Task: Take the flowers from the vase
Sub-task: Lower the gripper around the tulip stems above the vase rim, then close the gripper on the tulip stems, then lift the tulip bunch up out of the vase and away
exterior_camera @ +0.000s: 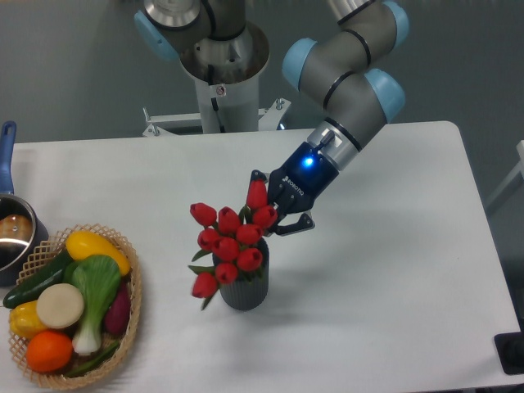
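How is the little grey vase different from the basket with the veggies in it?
The vase is dark grey with ribbed sides, while the basket is tan woven wicker. The vase is tall and narrow; the basket is wide and shallow. The vase holds the flowers, red tulips, with the gripper at their top; the basket holds mixed vegetables and nothing touches it. Both sit on the white table.

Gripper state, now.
Gripper: closed on the stems beneath the upper right buds of the flowers, which still sit in the vase.
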### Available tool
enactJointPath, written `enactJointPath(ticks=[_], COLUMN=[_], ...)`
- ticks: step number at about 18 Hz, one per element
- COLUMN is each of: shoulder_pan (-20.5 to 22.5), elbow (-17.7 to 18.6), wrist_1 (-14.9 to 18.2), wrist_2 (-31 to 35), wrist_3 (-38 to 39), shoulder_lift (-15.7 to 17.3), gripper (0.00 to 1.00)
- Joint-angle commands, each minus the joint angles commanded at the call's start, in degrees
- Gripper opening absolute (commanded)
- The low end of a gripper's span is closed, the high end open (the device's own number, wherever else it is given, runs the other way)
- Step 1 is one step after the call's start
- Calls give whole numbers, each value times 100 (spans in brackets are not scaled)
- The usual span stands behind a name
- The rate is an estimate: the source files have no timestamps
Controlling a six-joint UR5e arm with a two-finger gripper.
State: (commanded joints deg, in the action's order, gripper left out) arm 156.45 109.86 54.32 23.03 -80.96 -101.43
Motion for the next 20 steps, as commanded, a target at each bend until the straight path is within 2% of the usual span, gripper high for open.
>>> enactJointPath(ticks=[6,11,20], shoulder_pan=[0,0,184], elbow=[0,-175,-1098], wrist_1=[26,35,35], wrist_2=[-175,-308,-650], wrist_3=[414,791,1723], shoulder_lift=[396,589,493], gripper=[0,0,0])
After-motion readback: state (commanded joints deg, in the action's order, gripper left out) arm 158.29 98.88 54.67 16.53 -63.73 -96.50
